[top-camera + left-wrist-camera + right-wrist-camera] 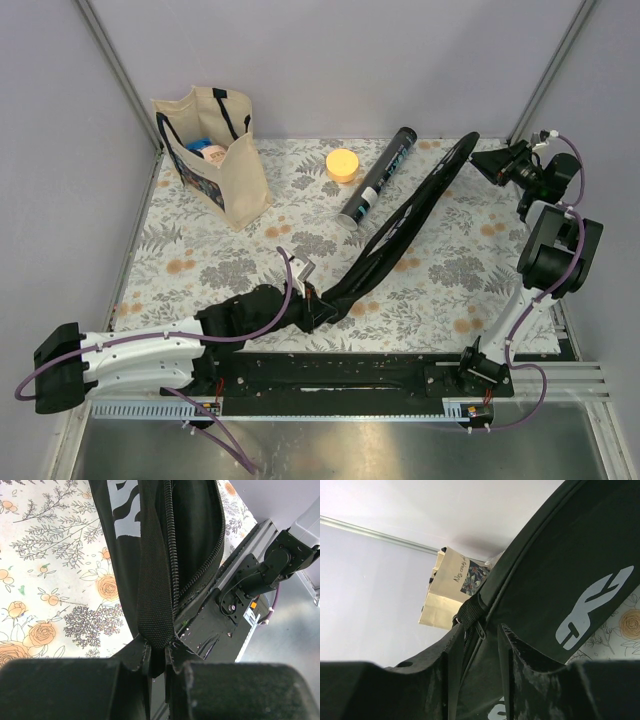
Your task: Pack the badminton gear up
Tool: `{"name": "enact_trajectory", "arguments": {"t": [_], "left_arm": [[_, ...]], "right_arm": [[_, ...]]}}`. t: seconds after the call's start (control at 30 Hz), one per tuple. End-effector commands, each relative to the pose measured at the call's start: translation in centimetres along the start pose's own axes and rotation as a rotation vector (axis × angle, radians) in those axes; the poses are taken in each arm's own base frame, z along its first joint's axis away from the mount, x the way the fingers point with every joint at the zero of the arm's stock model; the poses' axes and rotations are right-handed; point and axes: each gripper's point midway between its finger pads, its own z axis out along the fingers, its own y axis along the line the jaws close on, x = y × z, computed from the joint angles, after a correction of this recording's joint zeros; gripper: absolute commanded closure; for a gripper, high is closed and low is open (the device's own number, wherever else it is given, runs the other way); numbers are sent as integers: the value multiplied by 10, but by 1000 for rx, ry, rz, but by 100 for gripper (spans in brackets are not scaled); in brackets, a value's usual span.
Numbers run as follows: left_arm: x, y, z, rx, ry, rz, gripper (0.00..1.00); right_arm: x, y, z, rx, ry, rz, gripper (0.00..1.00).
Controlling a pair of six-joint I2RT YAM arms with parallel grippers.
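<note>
The black racket-shaped cover [400,230] stands on edge, stretched diagonally between both grippers. My left gripper [312,303] is shut on the cover's black webbing strap [152,590] at its narrow near end, beside the partly open zipper [172,545]. My right gripper [483,160] is at the wide far end, its fingers [507,650] part open at the cover's edge [560,580] by the zipper pull [480,628]. The long black lettered tube [378,178] lies on the table to the left of the cover. The rackets and shuttlecocks are out of view.
A beige tote bag [225,170] with dark handles stands at the back left and also shows in the right wrist view [447,595]. A round yellow-orange container [342,163] sits by the tube. The flowered table mat [200,260] ends at grey walls.
</note>
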Motion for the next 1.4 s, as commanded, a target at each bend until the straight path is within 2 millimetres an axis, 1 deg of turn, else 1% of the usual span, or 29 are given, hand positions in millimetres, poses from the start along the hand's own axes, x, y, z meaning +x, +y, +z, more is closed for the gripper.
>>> {"name": "enact_trajectory", "arguments": {"t": [0.0,0.13,0.33,0.53,0.67,0.83,0.93,1.1,1.23,1.3,1.37], "left_arm": [[-35,-32,0,104,-85,-42,100],[-35,-33,-1,105,-86,-44,100],[-35,-33,-1,109,-86,-44,100],[-34,-33,-1,108,-84,-48,100],[-37,-35,-1,111,-91,-52,100],[-35,-34,0,110,-86,-51,100],[-35,-34,-1,112,-87,-53,100],[-36,-34,-1,113,-90,-53,100],[-35,-34,-2,113,-90,-55,100],[-36,-35,-2,115,-92,-55,100],[-35,-34,-2,114,-91,-55,100]], "right_arm": [[3,8,2,-38,16,-39,59],[7,8,8,-48,31,-30,59],[9,8,8,-60,30,-27,60],[10,6,8,-63,25,-24,67],[11,5,8,-66,30,-24,68],[11,6,9,-76,28,-16,70],[11,4,9,-78,28,-12,75],[12,3,9,-77,28,-11,78],[10,4,9,-79,21,-22,88],[10,6,9,-83,24,-28,88],[10,7,10,-85,24,-22,83]]}}
